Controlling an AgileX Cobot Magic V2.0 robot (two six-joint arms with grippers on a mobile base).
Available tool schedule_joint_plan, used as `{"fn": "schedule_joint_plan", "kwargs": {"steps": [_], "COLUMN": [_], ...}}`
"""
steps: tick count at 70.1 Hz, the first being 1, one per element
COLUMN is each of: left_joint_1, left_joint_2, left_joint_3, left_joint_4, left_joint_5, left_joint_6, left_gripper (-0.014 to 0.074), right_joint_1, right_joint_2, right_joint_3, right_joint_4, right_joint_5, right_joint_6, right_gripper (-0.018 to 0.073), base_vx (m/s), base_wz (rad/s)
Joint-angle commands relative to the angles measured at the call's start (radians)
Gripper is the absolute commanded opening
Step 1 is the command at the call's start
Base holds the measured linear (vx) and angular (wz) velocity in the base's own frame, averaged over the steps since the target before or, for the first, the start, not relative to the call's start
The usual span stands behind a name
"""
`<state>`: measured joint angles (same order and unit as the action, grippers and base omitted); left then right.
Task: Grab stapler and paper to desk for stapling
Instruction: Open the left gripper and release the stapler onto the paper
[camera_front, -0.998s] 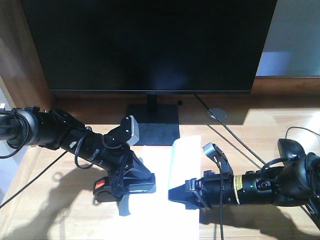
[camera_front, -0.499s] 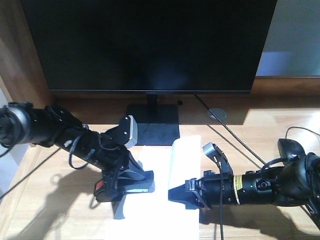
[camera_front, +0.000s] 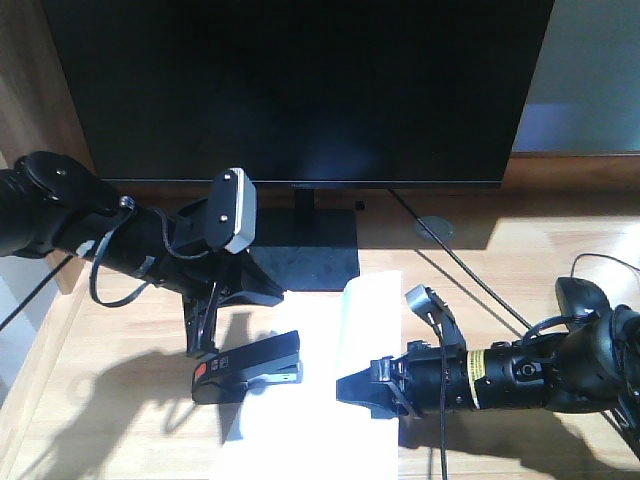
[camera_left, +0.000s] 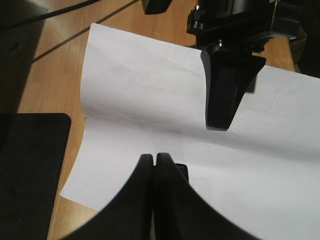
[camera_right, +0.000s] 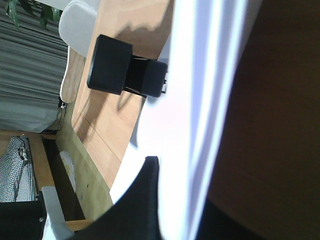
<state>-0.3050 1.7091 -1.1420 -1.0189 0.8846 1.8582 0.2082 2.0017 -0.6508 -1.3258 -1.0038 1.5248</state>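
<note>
The black stapler (camera_front: 248, 366) with its orange-red end lies free on the left part of the white paper (camera_front: 320, 440), which lies on the wood-grain desk (camera_front: 120, 420). My left gripper (camera_front: 195, 345) is shut and empty, raised just above and left of the stapler. In the left wrist view its fingers (camera_left: 145, 170) press together over the paper (camera_left: 130, 75), with a bit of the stapler (camera_left: 181, 172) behind them. My right gripper (camera_front: 348, 388) is shut on the paper's right edge, which curls up. The right wrist view shows the paper (camera_right: 190, 100) beside one finger (camera_right: 147, 200) and the stapler (camera_right: 125, 72) beyond.
A large black monitor (camera_front: 300, 90) on a dark stand (camera_front: 310, 255) rises behind the paper. Cables (camera_front: 470, 270) run across the right of the desk past a round grommet (camera_front: 435, 230). A black mouse (camera_front: 582, 297) sits at the far right. The desk's left edge (camera_front: 30, 370) is near my left arm.
My left gripper let go of the stapler, left it lying on the paper, and rose up and back to the left. The right arm and the paper stayed still.
</note>
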Motion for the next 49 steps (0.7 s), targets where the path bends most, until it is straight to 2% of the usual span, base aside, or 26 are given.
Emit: {"fn": "schedule_joint_plan", "kwargs": {"steps": [1, 6, 11, 28, 33, 39, 49], "left_joint_1": [0.000, 0.000, 0.000, 0.000, 0.000, 0.000, 0.000], "left_joint_2": [-0.056, -0.056, -0.056, -0.056, -0.056, -0.056, -0.060], "left_joint_3": [-0.018, -0.018, -0.018, -0.018, -0.018, -0.018, -0.018], "left_joint_4": [-0.044, -0.043, -0.045, -0.045, -0.045, -0.045, -0.042], "left_joint_5": [0.011, 0.017, 0.022, 0.038, 0.041, 0.044, 0.047], "left_joint_6": [-0.031, -0.035, -0.035, -0.053, -0.062, -0.062, -0.062], "left_gripper": [-0.0006, -0.0006, -0.0006, -0.0006, -0.0006, -0.0006, -0.0006], "right_joint_1": [0.000, 0.000, 0.000, 0.000, 0.000, 0.000, 0.000], "right_joint_2": [-0.038, -0.038, -0.040, -0.041, -0.041, -0.041, -0.041], "right_joint_3": [-0.015, -0.015, -0.015, -0.015, -0.015, -0.015, -0.015], "right_joint_4": [0.006, 0.007, 0.007, 0.016, 0.016, 0.015, 0.016], "right_joint_5": [-0.075, -0.095, -0.110, -0.081, -0.054, -0.032, -0.023], "right_joint_6": [-0.012, -0.014, -0.027, -0.034, -0.034, -0.034, -0.034], "right_gripper": [0.0033, 0.0077, 0.0159, 0.0572, 0.0648, 0.0670, 0.0633], "base_vx": [0.00, 0.00, 0.00, 0.00, 0.00, 0.00, 0.00], "base_wz": [0.00, 0.00, 0.00, 0.00, 0.00, 0.00, 0.00]}}
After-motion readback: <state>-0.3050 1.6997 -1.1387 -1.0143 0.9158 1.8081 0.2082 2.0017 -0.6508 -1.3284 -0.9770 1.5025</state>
